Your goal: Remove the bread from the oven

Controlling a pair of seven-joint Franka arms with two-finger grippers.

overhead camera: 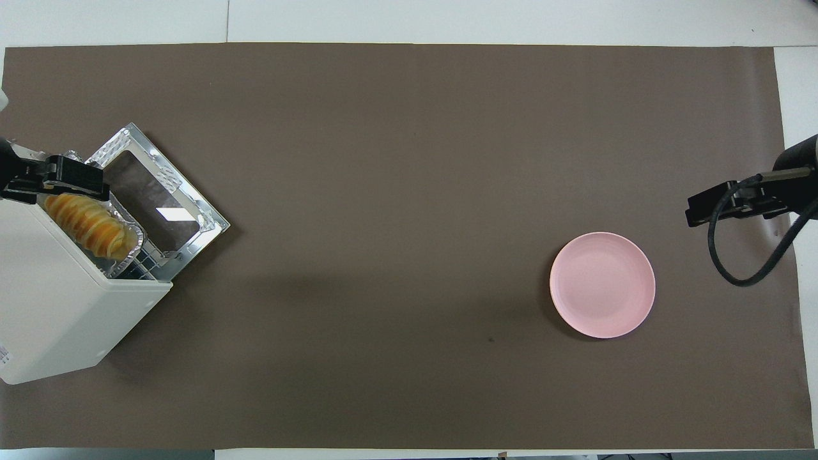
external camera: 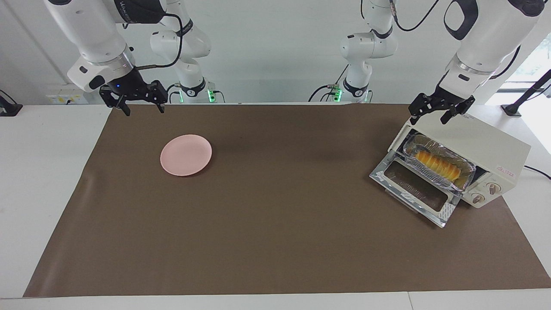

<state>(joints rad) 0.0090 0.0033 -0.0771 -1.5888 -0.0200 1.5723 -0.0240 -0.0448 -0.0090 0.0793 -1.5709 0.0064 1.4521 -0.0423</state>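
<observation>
The cream-white oven [external camera: 482,146] stands at the left arm's end of the table, also in the overhead view [overhead camera: 57,306]. Its glass door [external camera: 415,189] lies open, flat on the mat. The golden ridged bread [external camera: 437,165] lies in a crinkled foil tray [external camera: 419,140] in the oven's mouth and shows from above [overhead camera: 89,223]. My left gripper [external camera: 432,115] is open and empty, up in the air over the oven's top front edge, above one end of the bread and apart from it; it also shows from above [overhead camera: 64,182]. My right gripper [external camera: 143,107] is open and empty, waiting.
A pink plate [external camera: 186,155] lies on the brown mat [external camera: 275,241] toward the right arm's end of the table, also in the overhead view [overhead camera: 602,284]. The right gripper [overhead camera: 728,204] hangs over the mat beside the plate. The oven's two knobs [external camera: 490,188] sit beside its mouth.
</observation>
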